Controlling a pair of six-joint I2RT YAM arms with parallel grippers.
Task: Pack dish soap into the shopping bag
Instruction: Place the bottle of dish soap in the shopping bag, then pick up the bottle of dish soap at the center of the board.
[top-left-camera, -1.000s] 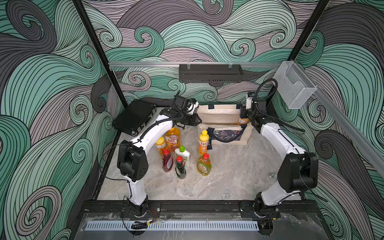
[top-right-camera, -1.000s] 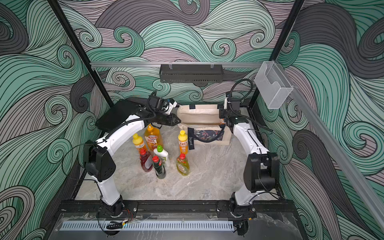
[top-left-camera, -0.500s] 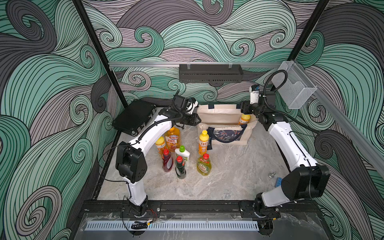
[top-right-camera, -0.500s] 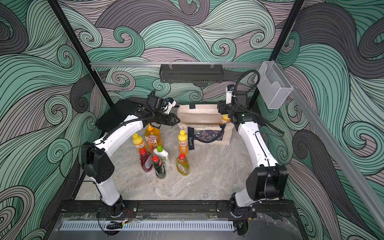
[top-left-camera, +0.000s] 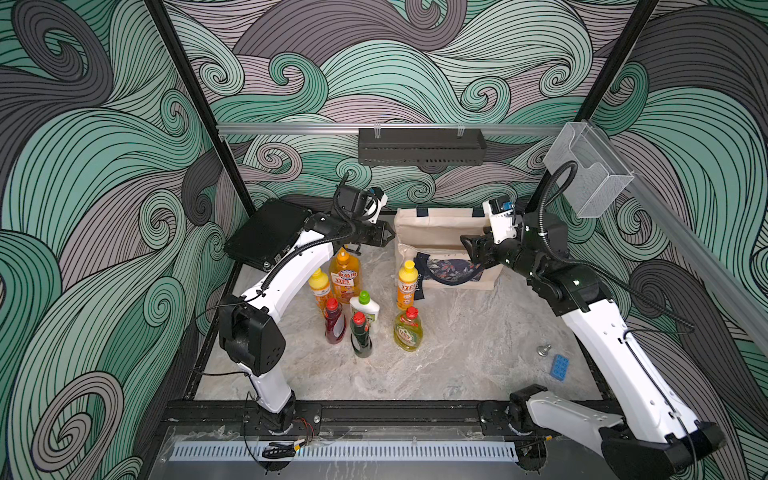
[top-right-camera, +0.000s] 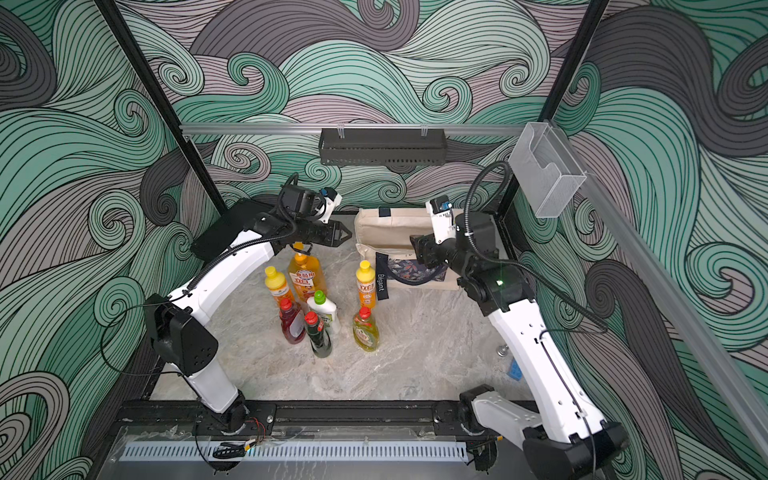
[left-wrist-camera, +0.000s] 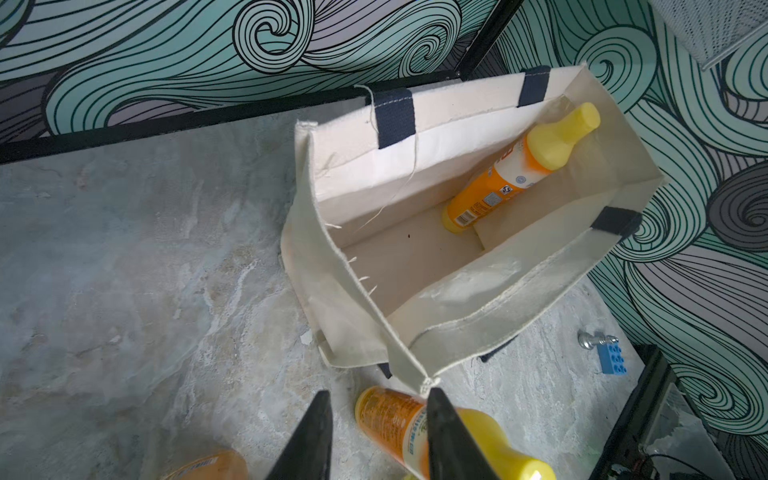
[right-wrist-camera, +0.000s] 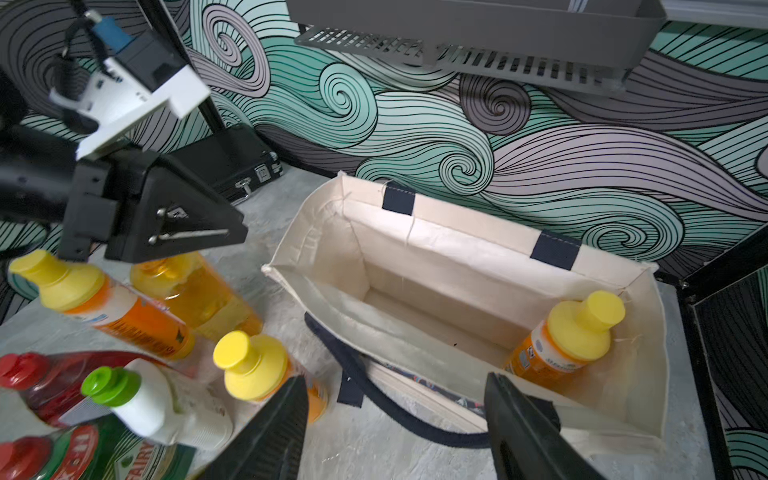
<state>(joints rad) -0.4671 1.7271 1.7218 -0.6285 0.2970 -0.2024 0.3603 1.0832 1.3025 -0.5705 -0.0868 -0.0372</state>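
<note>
Both claws are spread and empty: the left claw (left-wrist-camera: 378, 399) sits just beside the bag's (left-wrist-camera: 345, 137) corner, and the right claw (right-wrist-camera: 395, 380) hovers above its front rim. One orange bottle (left-wrist-camera: 498, 178) leans inside. Seven bottles (top-left-camera: 364, 307) stand clustered on the tabletop (top-left-camera: 457, 332). Unheld, the soft rim may sag shut, and a reach into the cluster could topple neighbours.

A black hard case (top-left-camera: 266, 232) is resting at a back corner of the marbled bench (top-left-camera: 457, 345), while a blue toy brick (top-left-camera: 559, 367) is lying just beside a small metal bolt (top-left-camera: 543, 350).
</note>
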